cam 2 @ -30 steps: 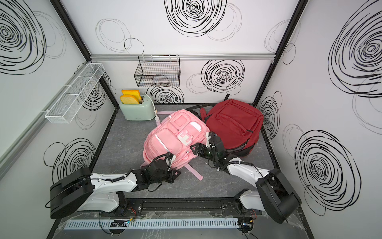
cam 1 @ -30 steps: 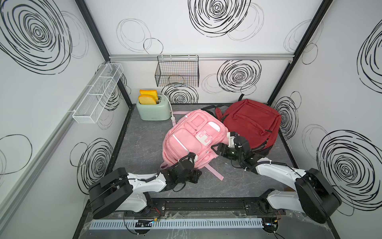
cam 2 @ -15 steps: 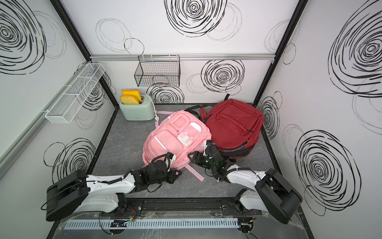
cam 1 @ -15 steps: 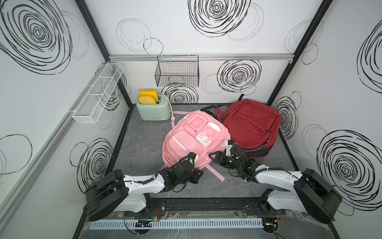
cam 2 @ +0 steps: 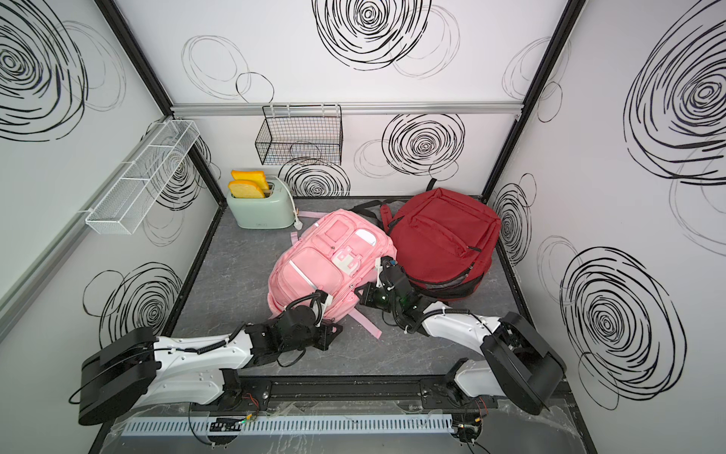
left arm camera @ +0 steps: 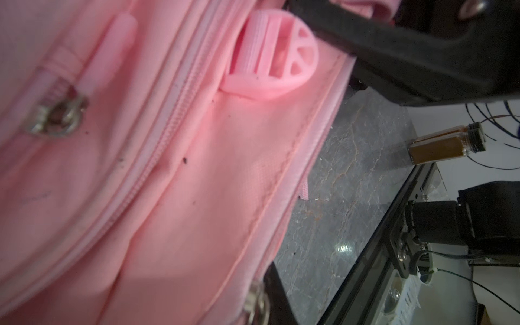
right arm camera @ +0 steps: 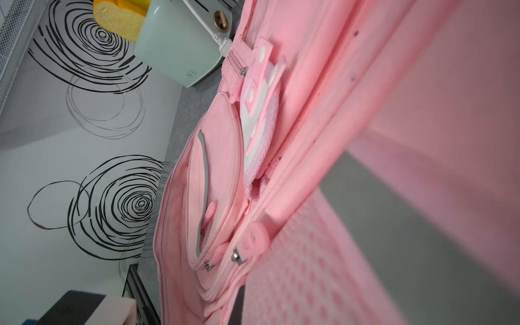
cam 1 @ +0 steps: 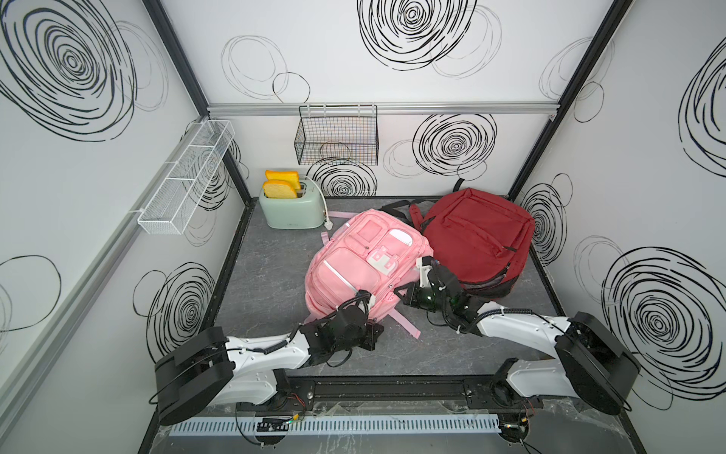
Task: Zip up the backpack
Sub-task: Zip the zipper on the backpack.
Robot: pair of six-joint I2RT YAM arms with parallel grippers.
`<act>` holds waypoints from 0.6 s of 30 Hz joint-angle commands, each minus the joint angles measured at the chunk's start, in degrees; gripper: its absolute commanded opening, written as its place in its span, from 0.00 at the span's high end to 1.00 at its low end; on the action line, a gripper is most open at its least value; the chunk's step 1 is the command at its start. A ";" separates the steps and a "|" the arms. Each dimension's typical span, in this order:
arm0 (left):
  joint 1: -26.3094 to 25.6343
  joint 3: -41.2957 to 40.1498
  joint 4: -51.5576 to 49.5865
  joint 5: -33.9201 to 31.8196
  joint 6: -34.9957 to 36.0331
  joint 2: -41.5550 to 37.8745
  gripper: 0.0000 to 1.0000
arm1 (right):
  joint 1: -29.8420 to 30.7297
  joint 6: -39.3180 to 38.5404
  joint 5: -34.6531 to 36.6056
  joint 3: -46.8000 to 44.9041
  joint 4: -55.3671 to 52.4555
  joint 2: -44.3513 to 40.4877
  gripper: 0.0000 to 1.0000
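Right wrist view: pink backpack point(right arm camera: 323, 118) filling frame, zipper pull point(right arm camera: 247, 244) sitting close ahead. Right fingers point(cam 1: 401, 293), wide apart a second ago, now pressing together at bag's right side after sliding forward from beside red backpack point(cam 1: 475, 236). What they are pinching: cannot tell. Left fingers point(left arm camera: 408, 47) staying together at bag's near edge, seemingly anchoring fabric. Bag lying mid-worktop point(cam 1: 267, 283), toward front edge, touching red one. Judging: grasp just finishing, so pulling along zipper track probably coming next.
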 commanded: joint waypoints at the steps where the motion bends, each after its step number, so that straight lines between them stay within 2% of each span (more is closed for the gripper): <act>1: -0.49 1.31 -6.02 -2.82 0.21 -1.22 1.00 | -0.58 -6.67 3.15 5.63 -2.06 -3.74 1.00; 6: 0.14 1.08 -8.35 -3.34 0.52 -2.92 1.00 | -3.81 -10.28 2.22 8.27 -5.89 -4.36 1.00; 13: 1.72 -0.91 -8.70 -2.99 0.39 -4.78 1.00 | -10.50 -11.69 -1.98 6.92 -5.57 -4.01 1.00; 18: 2.45 -1.92 -6.24 -2.20 0.27 -3.27 0.98 | -10.84 -11.35 -3.97 6.04 -4.40 -3.20 1.00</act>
